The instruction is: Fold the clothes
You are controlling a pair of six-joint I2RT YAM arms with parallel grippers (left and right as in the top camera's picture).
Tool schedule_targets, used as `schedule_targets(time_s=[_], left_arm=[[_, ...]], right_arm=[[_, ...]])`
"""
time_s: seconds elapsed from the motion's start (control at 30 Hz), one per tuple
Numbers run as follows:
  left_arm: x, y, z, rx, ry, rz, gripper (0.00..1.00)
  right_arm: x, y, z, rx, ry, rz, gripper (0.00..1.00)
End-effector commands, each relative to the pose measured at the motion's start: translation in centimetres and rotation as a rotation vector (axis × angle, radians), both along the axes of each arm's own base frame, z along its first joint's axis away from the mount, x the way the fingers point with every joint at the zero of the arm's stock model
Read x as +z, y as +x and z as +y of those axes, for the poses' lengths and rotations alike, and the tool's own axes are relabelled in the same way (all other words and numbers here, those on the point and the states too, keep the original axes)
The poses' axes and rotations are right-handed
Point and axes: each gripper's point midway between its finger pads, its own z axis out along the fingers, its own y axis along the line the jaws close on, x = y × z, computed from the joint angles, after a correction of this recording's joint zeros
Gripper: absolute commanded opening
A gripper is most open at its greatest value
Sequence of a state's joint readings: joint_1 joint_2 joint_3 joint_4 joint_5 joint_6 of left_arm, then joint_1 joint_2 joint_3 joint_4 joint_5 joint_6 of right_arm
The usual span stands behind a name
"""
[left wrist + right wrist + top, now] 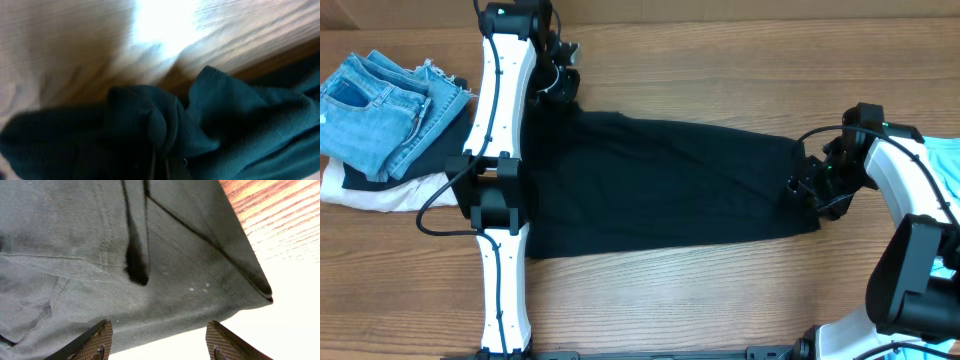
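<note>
With the black T-shirt (pixel 660 185) spread across the middle of the desk (pixel 720 300), the left jaws at upper left pinched shut on its edge and the right jaws half open at the right hem, holding nothing, I think the right should grip before both lift evenly.

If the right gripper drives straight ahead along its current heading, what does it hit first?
The black T-shirt: its hemmed edge lies right ahead of the right gripper, whose jaws stand open. Depth is unclear, but it looks close.
</note>
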State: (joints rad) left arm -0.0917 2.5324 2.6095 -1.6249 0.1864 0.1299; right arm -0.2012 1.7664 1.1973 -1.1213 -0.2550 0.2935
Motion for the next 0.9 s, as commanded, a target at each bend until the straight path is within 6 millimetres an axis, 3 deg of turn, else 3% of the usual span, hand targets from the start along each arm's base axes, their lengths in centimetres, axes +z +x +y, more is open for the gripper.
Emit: schedule_targets(time_s=[0.0, 0.17, 0.27, 0.33, 0.43, 0.53, 0.57, 0.6, 0.73, 0.87], left_arm=[[0.5, -1.2, 1.9, 0.011, 0.111, 0.035, 0.04], [0.5, -1.3, 1.9, 0.032, 0.116, 0.038, 0.13], [0.5, -1.3, 1.8, 0.028, 0.116, 0.038, 0.14], [0.5, -1.3, 1.7, 0.027, 0.116, 0.038, 0.17], [0.5, -1.3, 1.7, 0.027, 0.116, 0.038, 0.21], [0.5, -1.3, 1.7, 0.027, 0.116, 0.038, 0.22], [0.5, -1.3, 1.7, 0.026, 0.116, 0.038, 0.22], [0.5, -1.3, 1.7, 0.026, 0.116, 0.038, 0.22], [0.5, -1.3, 1.7, 0.026, 0.116, 0.038, 0.22], [0.5, -1.2, 1.7, 0.026, 0.116, 0.035, 0.22]], right_arm=[[0.1, -0.1, 0.2, 0.010, 0.001, -0.002, 0.64], [0.3, 0.4, 0.7, 0.016, 0.032, -0.027, 0.65], [0.7, 2.9, 2.0, 0.018, 0.104, -0.131, 0.67], [-0.3, 2.9, 2.0, 0.001, 0.025, -0.093, 0.67], [-1.7, 2.2, 3.5, -0.020, 0.018, -0.038, 0.67], [-3.4, 1.7, 3.6, -0.115, 0.017, -0.020, 0.63], [-4.2, 1.6, 3.6, -0.138, 0.018, -0.026, 0.61], [-4.9, 2.1, 3.7, -0.142, 0.023, -0.063, 0.51], [-4.5, 3.7, 3.5, -0.138, 0.028, -0.128, 0.14], [-0.8, 6.9, 3.2, -0.071, 0.016, -0.241, 0.04]])
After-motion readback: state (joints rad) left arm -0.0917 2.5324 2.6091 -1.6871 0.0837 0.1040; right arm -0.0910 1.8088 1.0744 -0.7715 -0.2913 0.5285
